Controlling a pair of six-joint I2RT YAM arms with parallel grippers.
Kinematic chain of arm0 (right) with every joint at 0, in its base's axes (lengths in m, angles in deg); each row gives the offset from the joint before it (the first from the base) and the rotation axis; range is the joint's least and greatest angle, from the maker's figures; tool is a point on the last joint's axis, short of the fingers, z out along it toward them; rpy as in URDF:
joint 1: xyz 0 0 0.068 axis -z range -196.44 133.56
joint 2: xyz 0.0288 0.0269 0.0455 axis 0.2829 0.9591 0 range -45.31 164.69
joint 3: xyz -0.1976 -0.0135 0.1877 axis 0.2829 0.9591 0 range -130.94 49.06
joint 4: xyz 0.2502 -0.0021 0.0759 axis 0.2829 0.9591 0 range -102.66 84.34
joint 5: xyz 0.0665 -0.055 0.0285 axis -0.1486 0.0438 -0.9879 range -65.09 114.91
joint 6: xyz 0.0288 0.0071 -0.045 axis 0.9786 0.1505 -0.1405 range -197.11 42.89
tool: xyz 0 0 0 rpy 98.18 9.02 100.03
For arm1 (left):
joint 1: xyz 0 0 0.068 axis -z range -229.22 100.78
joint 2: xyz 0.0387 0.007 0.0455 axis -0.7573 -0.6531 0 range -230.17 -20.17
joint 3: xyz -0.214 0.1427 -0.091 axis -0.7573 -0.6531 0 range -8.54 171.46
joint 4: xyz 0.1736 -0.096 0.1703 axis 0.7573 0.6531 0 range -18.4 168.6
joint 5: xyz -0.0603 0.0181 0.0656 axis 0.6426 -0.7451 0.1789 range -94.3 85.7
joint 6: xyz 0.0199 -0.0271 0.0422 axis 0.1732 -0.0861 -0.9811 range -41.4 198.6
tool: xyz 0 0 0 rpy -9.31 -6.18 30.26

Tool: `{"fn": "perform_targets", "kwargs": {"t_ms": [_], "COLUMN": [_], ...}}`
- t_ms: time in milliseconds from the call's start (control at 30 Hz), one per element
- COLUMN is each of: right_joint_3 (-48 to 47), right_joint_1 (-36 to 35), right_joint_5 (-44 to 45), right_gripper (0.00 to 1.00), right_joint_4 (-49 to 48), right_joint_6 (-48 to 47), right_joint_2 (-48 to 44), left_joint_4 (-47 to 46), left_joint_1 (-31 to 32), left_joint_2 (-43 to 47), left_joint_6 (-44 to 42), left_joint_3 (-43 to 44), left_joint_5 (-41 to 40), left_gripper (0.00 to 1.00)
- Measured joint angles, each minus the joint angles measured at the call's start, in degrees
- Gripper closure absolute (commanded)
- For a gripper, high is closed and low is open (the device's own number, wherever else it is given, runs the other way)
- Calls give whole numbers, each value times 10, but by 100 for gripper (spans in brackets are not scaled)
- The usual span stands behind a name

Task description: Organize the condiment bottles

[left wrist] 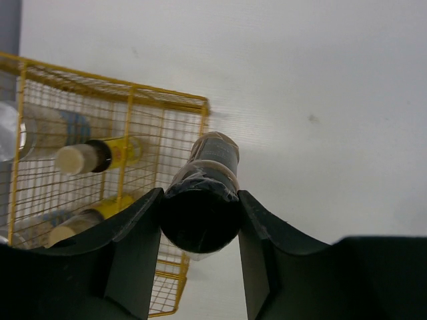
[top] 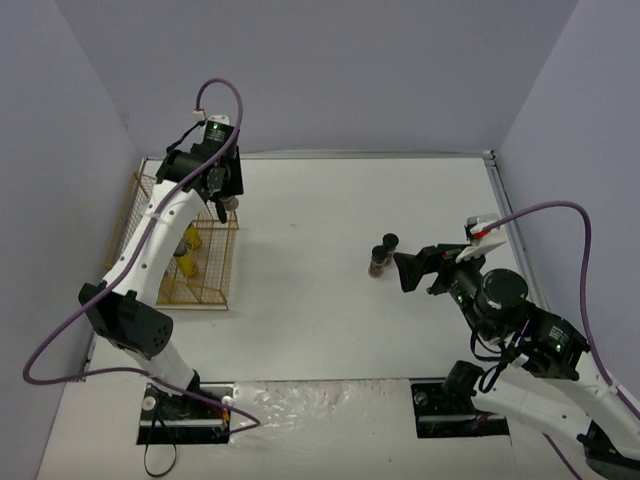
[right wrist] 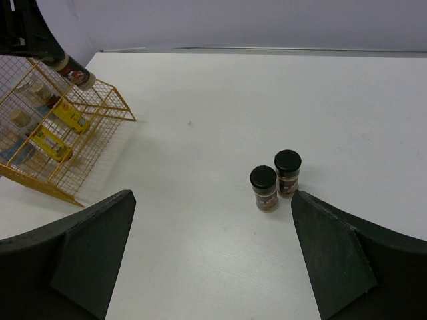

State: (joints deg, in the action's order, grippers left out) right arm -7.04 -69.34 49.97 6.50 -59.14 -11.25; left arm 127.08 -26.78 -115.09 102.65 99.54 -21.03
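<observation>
Jar (left wrist: 213,160), clamped at its black cap by left gripper (left wrist: 200,200), hangs tilted, base toward rack (left wrist: 127,100); right gripper (right wrist: 212,200) gapes empty.

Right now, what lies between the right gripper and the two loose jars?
Nothing: only bare table lies between the open right gripper and the jars, which stand ahead of its fingers. The right wrist view shows it.

We see a yellow wire rack (top: 212,268) standing on the left side of a white table (top: 320,330), close to its far left corner. Its mesh is a fine grid with thicker frame wires. Pale lavender walls (top: 350,70) enclose the table at the left, far and right sides.
</observation>
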Motion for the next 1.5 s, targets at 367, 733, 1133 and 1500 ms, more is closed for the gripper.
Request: {"fn": "perform_targets", "kwargs": {"t_ms": [367,733,1133,1500], "right_joint_3": [3,14,27,32], "right_joint_1": [0,0,0,0], "right_joint_5": [-13,-16,-16,-18], "right_gripper": [0,0,0,0], "right_joint_4": [0,0,0,0], "right_joint_6": [0,12,27,39], "right_joint_2": [9,8,8,3], "left_joint_4": [-24,-61,-69,-68], "left_joint_1": [-80,-109,-109,-114], "left_joint_2": [-8,-32,-98,-100], "left_joint_6": [7,6,7,7], "left_joint_3": [-95,-105,-133,-133], "left_joint_5": [40,49,68,69], "left_gripper": [100,95,70,40]}}
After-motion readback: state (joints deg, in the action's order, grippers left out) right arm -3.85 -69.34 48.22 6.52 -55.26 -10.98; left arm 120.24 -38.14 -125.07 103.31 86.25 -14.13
